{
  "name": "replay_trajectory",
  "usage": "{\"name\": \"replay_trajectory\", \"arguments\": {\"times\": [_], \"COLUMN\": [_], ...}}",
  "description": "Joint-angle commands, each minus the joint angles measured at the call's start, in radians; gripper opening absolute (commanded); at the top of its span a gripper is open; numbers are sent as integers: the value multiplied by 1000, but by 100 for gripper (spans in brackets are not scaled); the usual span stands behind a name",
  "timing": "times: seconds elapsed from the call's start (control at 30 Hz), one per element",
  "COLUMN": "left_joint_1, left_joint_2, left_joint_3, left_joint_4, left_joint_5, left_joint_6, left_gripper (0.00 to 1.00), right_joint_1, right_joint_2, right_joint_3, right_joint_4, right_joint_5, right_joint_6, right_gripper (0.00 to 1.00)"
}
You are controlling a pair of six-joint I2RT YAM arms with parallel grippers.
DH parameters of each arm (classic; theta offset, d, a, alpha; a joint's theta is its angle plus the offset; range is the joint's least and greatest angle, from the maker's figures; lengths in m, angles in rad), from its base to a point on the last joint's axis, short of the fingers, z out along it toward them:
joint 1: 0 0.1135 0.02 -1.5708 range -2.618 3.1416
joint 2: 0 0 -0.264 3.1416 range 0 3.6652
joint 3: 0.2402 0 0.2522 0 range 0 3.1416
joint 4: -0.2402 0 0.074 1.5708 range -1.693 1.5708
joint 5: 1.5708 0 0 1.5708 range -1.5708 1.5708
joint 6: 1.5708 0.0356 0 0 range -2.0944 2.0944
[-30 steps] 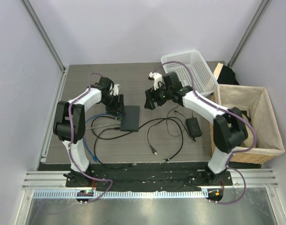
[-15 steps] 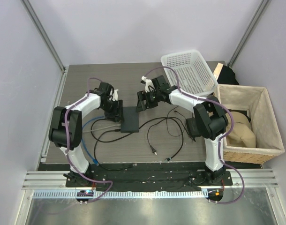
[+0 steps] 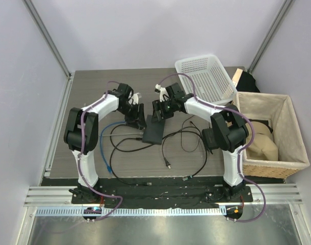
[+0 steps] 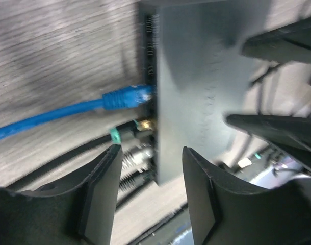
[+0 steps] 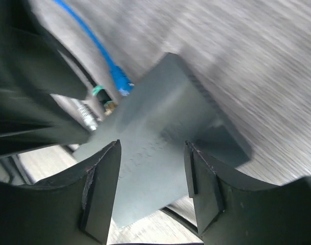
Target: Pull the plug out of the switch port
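Grippers: the left gripper (image 4: 151,150) was spread part way, and I saw nothing pinched in it. The right gripper (image 5: 153,148) was likewise spread part way and held nothing that I could see.
Left gripper's place: it hung over the socket edge of the switch (image 3: 153,130), one finger (image 4: 99,196) above the plugs and the other above the lid. Whether either finger touched could not be told.
Right gripper's place: both its fingers (image 5: 204,189) stood above the flat grey lid, which ran wider than the gap between them. It faced the left gripper across the box.
Task's thing: the switch lay flat on the counter (image 3: 94,87) between the two arms, turned slightly askew. The blue plug (image 4: 127,97) sat in the switch port (image 4: 151,93) on the edge nearest the left gripper.
Writing: both wrist views were blurred, and no lettering could be read.
Neighbours in the same edge: a black plug with a green band (image 4: 126,133) sat just beside the blue one, then two plugs with metal springs (image 4: 136,157).
Cables: the blue cable (image 4: 43,117) trailed away over the counter, and a loose cable end (image 3: 168,164) lay near the switch.
Further off: a white basket (image 3: 196,58) stood at the back right and a lined basket (image 3: 293,138) beyond the counter's right side. A black power brick (image 3: 206,138) was partly hidden by the right arm.
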Motion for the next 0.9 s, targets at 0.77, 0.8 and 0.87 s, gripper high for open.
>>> {"name": "replay_trajectory", "arguments": {"times": [0.77, 0.8, 0.87], "left_joint_1": [69, 69, 68], "left_joint_2": [140, 137, 126], "left_joint_3": [192, 181, 149], "left_joint_4": [-72, -66, -48], "left_joint_5": [132, 144, 161], "left_joint_6": [184, 175, 158], "left_gripper": [60, 60, 60], "right_joint_1": [-17, -17, -17], "right_joint_2": [102, 135, 164], "right_joint_3": [136, 154, 205], "right_joint_4": [22, 22, 19], "right_joint_5": [37, 24, 13], "right_joint_6": [-100, -113, -128], "right_gripper": [52, 52, 52]}}
